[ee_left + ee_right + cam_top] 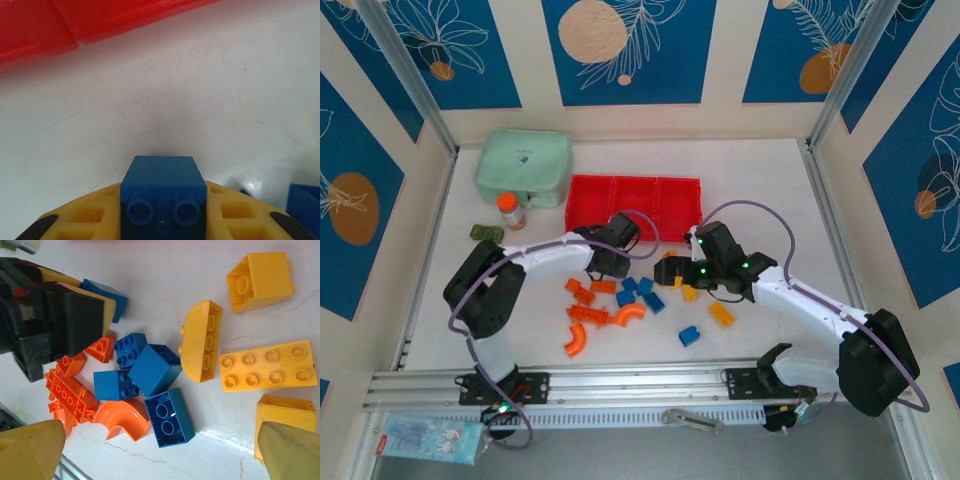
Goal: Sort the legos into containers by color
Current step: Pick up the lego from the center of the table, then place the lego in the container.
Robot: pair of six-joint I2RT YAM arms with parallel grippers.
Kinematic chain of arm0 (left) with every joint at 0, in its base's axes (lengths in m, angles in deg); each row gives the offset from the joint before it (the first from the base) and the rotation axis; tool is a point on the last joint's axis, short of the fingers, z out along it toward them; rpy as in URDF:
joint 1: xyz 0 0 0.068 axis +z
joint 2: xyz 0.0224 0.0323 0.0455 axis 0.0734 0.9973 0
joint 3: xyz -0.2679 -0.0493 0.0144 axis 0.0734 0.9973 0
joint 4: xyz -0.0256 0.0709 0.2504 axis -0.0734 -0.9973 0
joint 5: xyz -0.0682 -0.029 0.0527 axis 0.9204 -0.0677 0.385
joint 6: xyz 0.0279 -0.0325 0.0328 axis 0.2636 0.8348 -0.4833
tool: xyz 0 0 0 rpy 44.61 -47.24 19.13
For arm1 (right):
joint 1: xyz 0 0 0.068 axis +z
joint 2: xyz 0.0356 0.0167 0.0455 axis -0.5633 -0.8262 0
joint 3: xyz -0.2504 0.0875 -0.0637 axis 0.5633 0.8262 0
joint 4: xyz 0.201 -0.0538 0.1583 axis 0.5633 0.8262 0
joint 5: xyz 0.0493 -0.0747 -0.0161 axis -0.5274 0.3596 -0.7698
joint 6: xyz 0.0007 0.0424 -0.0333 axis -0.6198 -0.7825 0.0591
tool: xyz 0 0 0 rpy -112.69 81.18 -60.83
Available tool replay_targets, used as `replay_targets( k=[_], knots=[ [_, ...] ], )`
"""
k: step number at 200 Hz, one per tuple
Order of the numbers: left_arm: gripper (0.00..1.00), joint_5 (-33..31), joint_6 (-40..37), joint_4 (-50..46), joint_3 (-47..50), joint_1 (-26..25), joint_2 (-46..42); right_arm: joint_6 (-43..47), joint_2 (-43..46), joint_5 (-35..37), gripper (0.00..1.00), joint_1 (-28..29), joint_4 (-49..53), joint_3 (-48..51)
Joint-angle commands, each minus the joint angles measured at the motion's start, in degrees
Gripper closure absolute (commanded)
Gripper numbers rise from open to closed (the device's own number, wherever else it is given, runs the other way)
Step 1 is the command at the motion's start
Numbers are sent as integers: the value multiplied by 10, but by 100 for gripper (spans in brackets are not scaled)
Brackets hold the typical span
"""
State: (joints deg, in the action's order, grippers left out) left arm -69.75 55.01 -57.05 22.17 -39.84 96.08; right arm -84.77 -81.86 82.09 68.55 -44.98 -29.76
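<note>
On the white table [760, 190], just in front of the red tray [582, 205], my left gripper [610, 266] is clamped on a blue brick [162, 182]. Its two studs face the wrist camera between my yellow pads [85, 215]. I cannot tell whether the brick touches the table. The tray, three compartments in a row, lies close beyond it.

My right gripper [675, 272] hangs over the loose pile, fingers [30, 452] spread wide and gripping nothing. Below it four blue legos [155, 370] huddle together, with an orange curve [122, 420] against them. Toothed orange pieces [70, 390] lie beside my left gripper.

On the other side are the yellows: a rounded piece [200, 340] just beside a flat eight-stud plate [265, 365], and a hollow-side-up block [260, 280] a little apart. A fourth yellow [285, 415] is partly behind my finger.

In the top view a lone blue [690, 335] and a lone yellow [722, 313] sit nearer my bases, apart from the cluster. A second orange curve [575, 338] lies on the left.

A mint case [523, 168] sits just beside the tray's left end, with a bottle [510, 210] and a green block [485, 233] near it.
</note>
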Motion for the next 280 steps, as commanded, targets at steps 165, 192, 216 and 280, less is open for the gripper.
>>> replay_targets(
  k=[165,192,216,280],
  knots=[
    [77,-74,9,-42,-245,167,104,-17,-77,-34,1,-40,-37,-90],
    [63,-66,3,-50,-266,172,129,-8,-75,-35,1,-46,-26,-96],
    [52,-68,-1,-61,-272,172,131,1,-72,-42,1,-50,-15,-105],
    [43,22,9,-60,-203,169,47,34,-54,-40,1,-55,46,-114]
  ],
)
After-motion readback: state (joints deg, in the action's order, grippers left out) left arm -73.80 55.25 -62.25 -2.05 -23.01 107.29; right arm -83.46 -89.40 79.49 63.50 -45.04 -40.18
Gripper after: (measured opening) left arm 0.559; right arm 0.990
